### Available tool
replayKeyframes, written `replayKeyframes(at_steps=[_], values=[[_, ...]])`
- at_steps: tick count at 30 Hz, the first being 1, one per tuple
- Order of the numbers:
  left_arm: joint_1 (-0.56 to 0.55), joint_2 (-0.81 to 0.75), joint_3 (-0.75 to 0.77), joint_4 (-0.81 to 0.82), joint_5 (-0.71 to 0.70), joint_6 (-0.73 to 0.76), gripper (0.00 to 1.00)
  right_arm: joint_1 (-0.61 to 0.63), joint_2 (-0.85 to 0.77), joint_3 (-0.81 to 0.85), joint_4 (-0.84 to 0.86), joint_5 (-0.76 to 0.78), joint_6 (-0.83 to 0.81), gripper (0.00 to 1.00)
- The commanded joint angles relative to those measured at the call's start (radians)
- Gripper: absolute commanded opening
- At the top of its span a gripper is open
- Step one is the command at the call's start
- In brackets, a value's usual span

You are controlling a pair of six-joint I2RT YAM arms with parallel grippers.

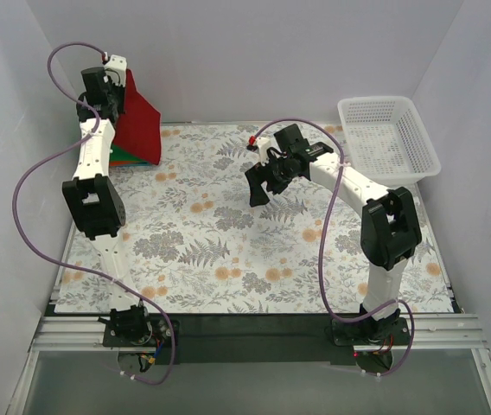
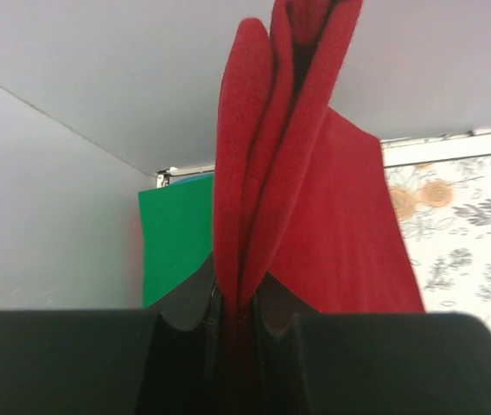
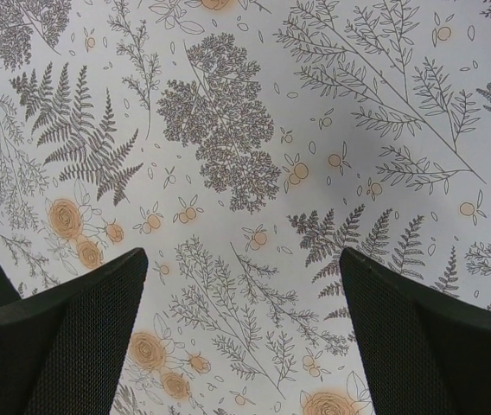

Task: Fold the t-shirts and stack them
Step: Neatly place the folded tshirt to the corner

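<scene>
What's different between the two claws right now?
The left claw is pinched shut on the dark red t-shirt, while the right claw gapes open and empty. The left one is high at the far left corner; the right hangs over the middle of the flowery table. Both are black with two fingers.

Floral-print table; green t-shirt far-left corner; white basket far-right
</scene>
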Motion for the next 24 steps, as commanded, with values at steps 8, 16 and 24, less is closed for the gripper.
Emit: replayKeyframes(at_steps=[8, 16, 24], values=[[0.062, 0.084, 0.035, 0.162, 0.002, 0.167, 0.0, 0.002, 0.031, 0.046, -0.008, -0.018, 0.007, 0.98], [0.106, 0.147, 0.029, 0.226, -0.025, 0.242, 0.0, 0.005, 0.041, 0.049, -0.01, -0.023, 0.009, 0.98], [0.142, 0.205, 0.034, 0.272, -0.048, 0.291, 0.16, 0.005, 0.043, 0.049, -0.01, -0.032, 0.009, 0.98]])
